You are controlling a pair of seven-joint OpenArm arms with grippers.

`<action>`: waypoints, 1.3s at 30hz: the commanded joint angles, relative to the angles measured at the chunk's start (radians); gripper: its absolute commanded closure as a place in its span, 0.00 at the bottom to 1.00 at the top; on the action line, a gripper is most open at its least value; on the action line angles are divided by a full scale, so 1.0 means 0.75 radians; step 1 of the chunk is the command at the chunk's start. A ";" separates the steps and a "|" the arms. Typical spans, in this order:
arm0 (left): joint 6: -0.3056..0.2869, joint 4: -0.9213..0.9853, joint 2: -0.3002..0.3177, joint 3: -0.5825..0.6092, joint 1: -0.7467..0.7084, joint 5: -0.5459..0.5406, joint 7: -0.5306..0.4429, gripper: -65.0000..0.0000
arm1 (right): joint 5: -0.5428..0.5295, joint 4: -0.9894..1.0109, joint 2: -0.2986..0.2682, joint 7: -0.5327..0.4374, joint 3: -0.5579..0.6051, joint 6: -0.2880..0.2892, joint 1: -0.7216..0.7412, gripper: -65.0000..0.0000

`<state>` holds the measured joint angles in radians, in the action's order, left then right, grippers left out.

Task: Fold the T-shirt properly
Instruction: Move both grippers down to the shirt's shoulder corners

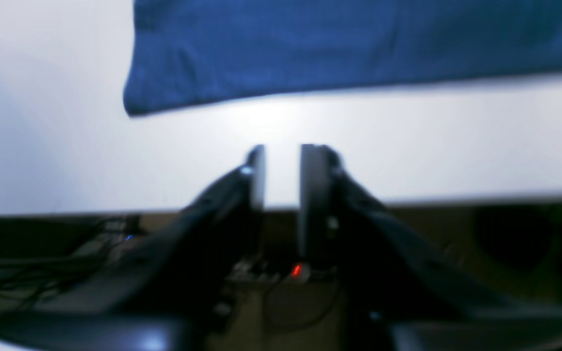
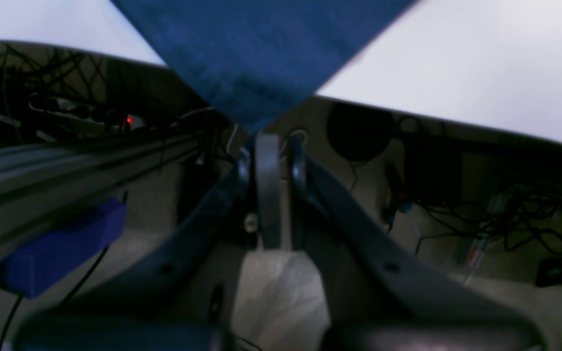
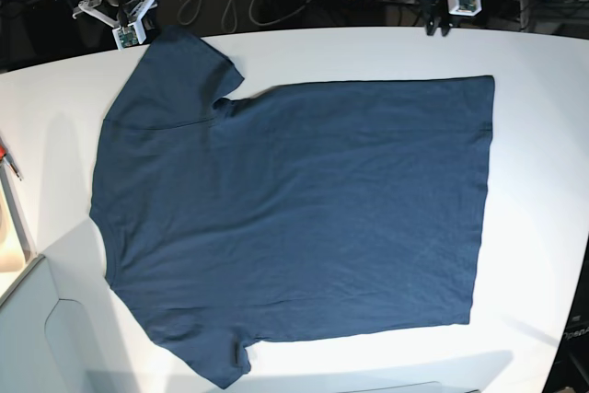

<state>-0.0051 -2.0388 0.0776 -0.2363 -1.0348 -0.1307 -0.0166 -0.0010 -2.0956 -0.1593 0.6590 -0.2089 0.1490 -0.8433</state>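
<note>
- Two arms, one T-shirt; we go view by view.
- Left wrist: left gripper has fingers apart, nothing between them, hovering over bare table near the edge. Shirt hem lies just ahead, not touching.
- Right wrist: right gripper hovers by a pointed corner of the shirt, fingers nearly together but not on the cloth. Blurry, but fabric lies just beyond the tips.
- Base: shirt spread flat on the white table, sleeve end twd right gripper, hem end twd left gripper.
- Our take: left shd get its hem corner and right its pointed corner pinched before any lift, then move both arms in sync w/ even tension so the fold lands straight, no bunching.
</note>
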 commanded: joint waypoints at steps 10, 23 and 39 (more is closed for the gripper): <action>0.010 0.015 0.080 -0.242 0.168 -0.426 -0.024 0.61 | 0.002 -0.024 -0.001 -0.022 -0.005 0.023 0.051 0.43; 0.008 0.414 0.106 -0.265 0.478 -0.553 -0.024 0.41 | 0.004 -0.020 -0.003 -0.014 -0.003 0.023 0.078 0.38; 0.008 0.766 0.110 -0.257 0.681 -0.549 -0.024 0.42 | 0.004 -0.016 -0.003 -0.014 -0.003 0.021 0.078 0.38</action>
<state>0.0029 -1.4574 0.1528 -0.4286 -0.5156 -0.5415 -0.0479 0.0032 -2.0922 -0.1555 0.6628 -0.2073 0.1528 -0.7765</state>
